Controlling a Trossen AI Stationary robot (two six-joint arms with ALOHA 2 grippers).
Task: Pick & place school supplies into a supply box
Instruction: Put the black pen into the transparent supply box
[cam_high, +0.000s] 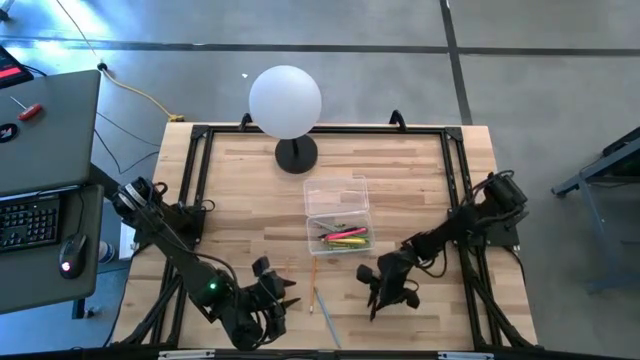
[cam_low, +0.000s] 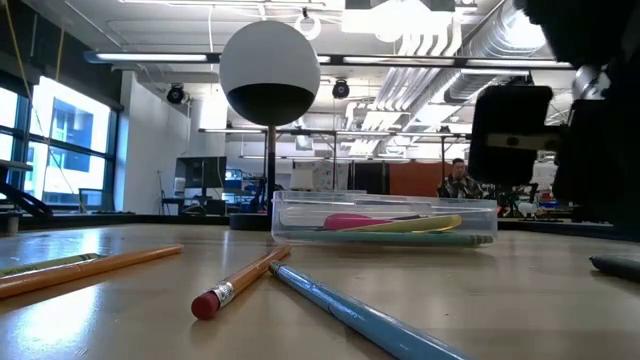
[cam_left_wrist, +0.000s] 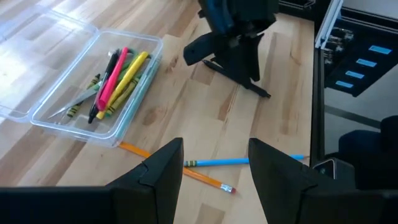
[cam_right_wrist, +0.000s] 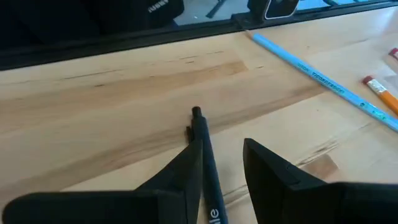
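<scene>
The clear supply box (cam_high: 337, 203) lies mid-table with its lid open toward the far side. It holds pink, yellow, green and black pens (cam_left_wrist: 115, 78). An orange pencil (cam_left_wrist: 205, 177) and a blue pencil (cam_left_wrist: 249, 162) lie on the wood near the box. My left gripper (cam_left_wrist: 214, 146) hovers open above them, close to the near edge (cam_high: 278, 292). My right gripper (cam_right_wrist: 222, 146) is open and low over a black pen (cam_right_wrist: 202, 140) that lies flat between its fingers (cam_high: 385, 298). My right gripper has its fingers on either side of the black pen's shaft (cam_right_wrist: 205, 155), coming from above and along the pen. The pen lies close beside one finger (cam_right_wrist: 183, 168). I cannot tell whether that finger touches it.
A white globe lamp (cam_high: 286, 100) stands on a black base at the far side, behind the box. In the low view another orange pencil (cam_low: 100, 265) lies off to the side. Black frame rails (cam_high: 195, 170) border the table. A desk with a keyboard (cam_high: 30, 220) stands beyond the left edge.
</scene>
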